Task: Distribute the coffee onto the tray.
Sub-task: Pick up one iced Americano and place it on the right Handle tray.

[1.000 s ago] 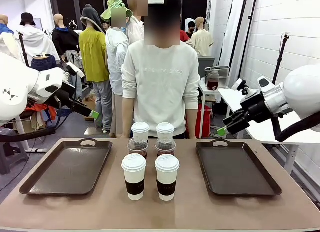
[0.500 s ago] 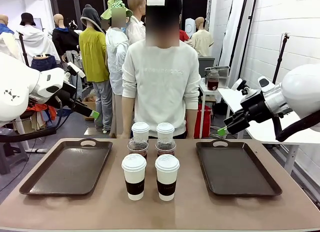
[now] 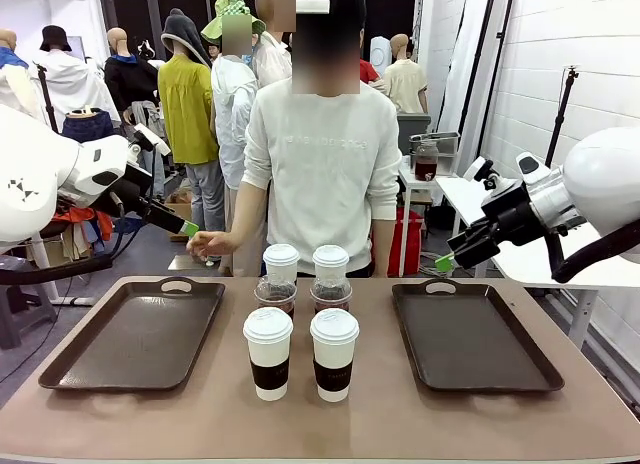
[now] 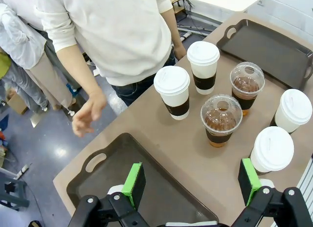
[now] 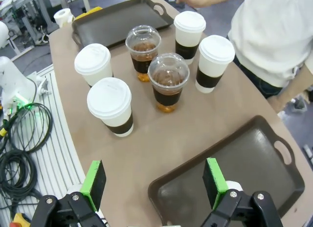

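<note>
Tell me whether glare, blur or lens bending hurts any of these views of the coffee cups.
Front view: even light, paper cups sharp, soft shadows at their bases. Left wrist view: wide-angle bending tilts cups outward; small highlights on the dome lids; the person's hand looks slightly soft. Right wrist view: sharp, dull sheen on the tray, no harsh glare.

Bright, even indoor light; all three views sharp.
Soft, faint shadows under the cups point(image 3: 269, 352) on the table point(image 3: 200, 424), mild sheen on the trays point(image 3: 130, 336), small highlights on the clear dome lids point(image 4: 221, 109); wrist views bow at the edges.
</note>
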Tool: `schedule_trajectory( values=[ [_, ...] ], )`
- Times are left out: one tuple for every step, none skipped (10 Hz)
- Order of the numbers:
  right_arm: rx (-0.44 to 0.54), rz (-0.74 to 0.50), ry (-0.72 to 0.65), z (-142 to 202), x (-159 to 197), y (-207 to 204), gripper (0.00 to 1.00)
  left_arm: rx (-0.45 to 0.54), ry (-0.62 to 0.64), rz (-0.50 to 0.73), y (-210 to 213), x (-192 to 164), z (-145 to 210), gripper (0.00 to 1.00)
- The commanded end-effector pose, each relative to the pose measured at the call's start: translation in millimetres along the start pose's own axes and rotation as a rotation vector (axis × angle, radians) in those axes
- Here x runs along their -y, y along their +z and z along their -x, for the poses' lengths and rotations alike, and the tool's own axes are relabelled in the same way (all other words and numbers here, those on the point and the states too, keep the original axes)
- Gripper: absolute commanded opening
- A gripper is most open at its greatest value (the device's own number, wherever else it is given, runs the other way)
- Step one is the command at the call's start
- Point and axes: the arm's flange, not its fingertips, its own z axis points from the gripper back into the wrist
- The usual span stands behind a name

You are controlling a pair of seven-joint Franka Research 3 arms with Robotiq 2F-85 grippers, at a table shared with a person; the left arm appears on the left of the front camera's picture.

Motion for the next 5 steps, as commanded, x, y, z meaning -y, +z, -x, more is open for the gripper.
schedule_trajectory(
  values=[
    [0.011,-0.019,0.014,0.3,2.4,-2.0,1.0,-0.005,0.0,0.008,1.3,0.8,0.6,1.0],
    [0.011,-0.019,0.014,0.3,2.4,-2.0,1.0,-0.005,0.0,0.008,1.3,0.8,0.6,1.0],
    [0.011,-0.019,0.014,0.3,2.4,-2.0,1.0,-0.005,0.0,0.008,1.3,0.8,0.6,1.0],
    [0.011,-0.019,0.014,0.3,2.4,-2.0,1.0,-0.005,0.0,0.008,1.3,0.8,0.6,1.0],
    [0.011,-0.019,0.014,0.3,2.4,-2.0,1.0,-0.005,0.0,0.008,1.3,0.8,0.6,1.0]
  ],
)
